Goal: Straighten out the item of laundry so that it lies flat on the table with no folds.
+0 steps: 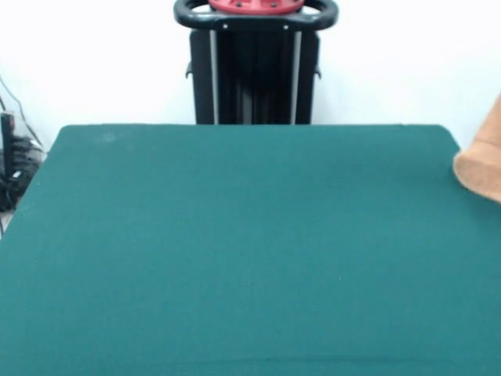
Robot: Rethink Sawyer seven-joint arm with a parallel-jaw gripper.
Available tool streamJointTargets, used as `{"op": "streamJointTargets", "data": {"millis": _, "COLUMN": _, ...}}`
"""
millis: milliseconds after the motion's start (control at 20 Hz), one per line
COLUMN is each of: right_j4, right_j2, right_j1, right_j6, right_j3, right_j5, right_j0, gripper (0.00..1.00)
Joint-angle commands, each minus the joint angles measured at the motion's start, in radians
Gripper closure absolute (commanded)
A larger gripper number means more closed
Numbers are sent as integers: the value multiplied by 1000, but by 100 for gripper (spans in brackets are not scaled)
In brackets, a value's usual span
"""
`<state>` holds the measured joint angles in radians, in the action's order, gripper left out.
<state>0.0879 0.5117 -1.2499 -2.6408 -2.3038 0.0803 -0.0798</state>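
The dark green table point(235, 243) fills most of the front view. Only a small part of the orange-tan towel point(483, 160) shows at the right edge. It hangs down into the picture, and its rounded, folded lower end is at or just above the table surface near the table's right side. The rest of the towel is cut off by the picture's edge. What holds it is out of view. The gripper and the arm do not show in this view.
The robot's black pedestal point(254, 74) with its red and black base ring point(256, 11) stands at the table's far side, centre. Dark cables and equipment point(14, 160) sit beyond the table's left far corner. A white wall is behind.
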Motion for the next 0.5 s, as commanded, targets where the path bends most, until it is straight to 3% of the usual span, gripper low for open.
{"op": "streamJointTargets", "data": {"millis": 50, "right_j4": -22, "right_j2": -183, "right_j1": 220, "right_j6": -105, "right_j3": 3, "right_j5": -152, "right_j0": -57, "gripper": 100}}
{"op": "streamJointTargets", "data": {"millis": 250, "right_j4": 50, "right_j2": -286, "right_j1": 243, "right_j6": -122, "right_j3": 26, "right_j5": -155, "right_j0": -165, "gripper": 100}}
{"op": "streamJointTargets", "data": {"millis": 500, "right_j4": 107, "right_j2": -318, "right_j1": 242, "right_j6": -149, "right_j3": 39, "right_j5": -129, "right_j0": -220, "gripper": 100}}
